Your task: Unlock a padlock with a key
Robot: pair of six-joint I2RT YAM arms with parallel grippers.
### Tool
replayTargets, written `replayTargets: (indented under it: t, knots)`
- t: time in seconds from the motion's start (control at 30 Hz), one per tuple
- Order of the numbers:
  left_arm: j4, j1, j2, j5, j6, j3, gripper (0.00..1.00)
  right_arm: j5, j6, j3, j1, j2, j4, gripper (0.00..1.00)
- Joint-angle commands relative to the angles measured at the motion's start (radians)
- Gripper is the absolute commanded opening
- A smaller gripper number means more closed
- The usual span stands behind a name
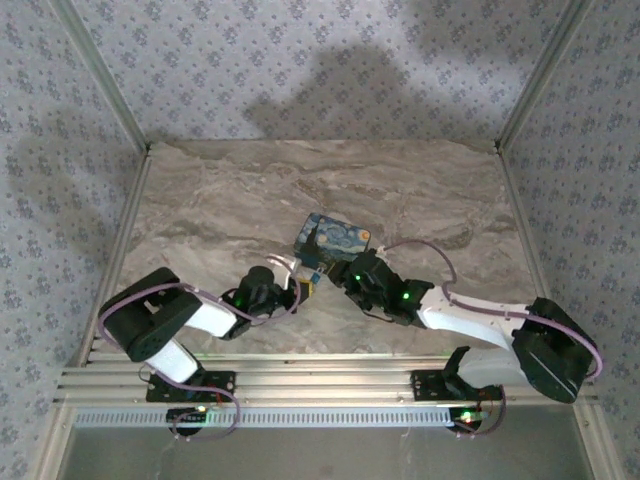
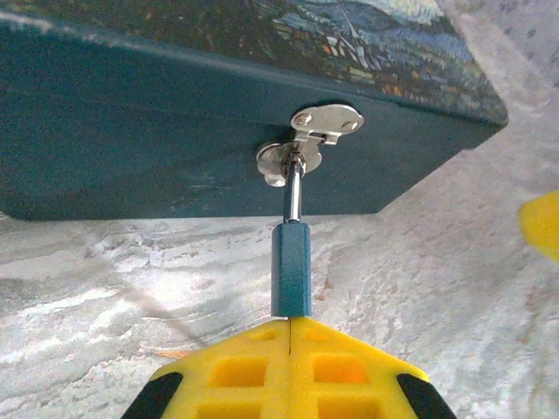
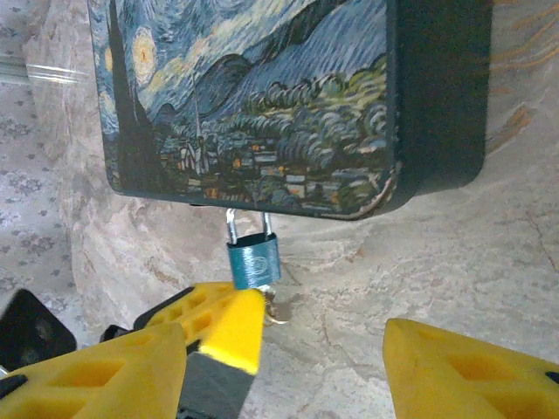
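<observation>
At the box [image 3: 262,105] front, the padlock [image 2: 290,266] hangs from the hasp [image 2: 325,122], its body just beyond the shut left fingertips [image 2: 236,371]. The right fingers [image 3: 472,371] stand spread near the key [image 3: 278,312], a coppery glint under the padlock; grip it squarely, then twist gently.

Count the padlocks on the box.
1. The padlock hooks through the hasp on the box's side, its free end at the shut left gripper's tips; other sides are hidden.
</observation>
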Motion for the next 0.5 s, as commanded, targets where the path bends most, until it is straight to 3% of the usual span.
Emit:
replayTargets:
  t: [0.0,0.2,0.47]
  knots:
    - [0.058,0.051,-0.015,0.194,-0.102,0.002,0.00,0.042,-0.036,0.003,0.007,0.038,0.064,0.62]
    - [0.082,0.135,-0.003,0.369,-0.167,0.020,0.00,0.012,-0.050,0.019,0.014,0.143,0.227,0.62]
    - [0.007,0.146,-0.018,0.400,-0.125,0.029,0.00,-0.019,-0.057,0.047,0.028,0.252,0.363,0.61]
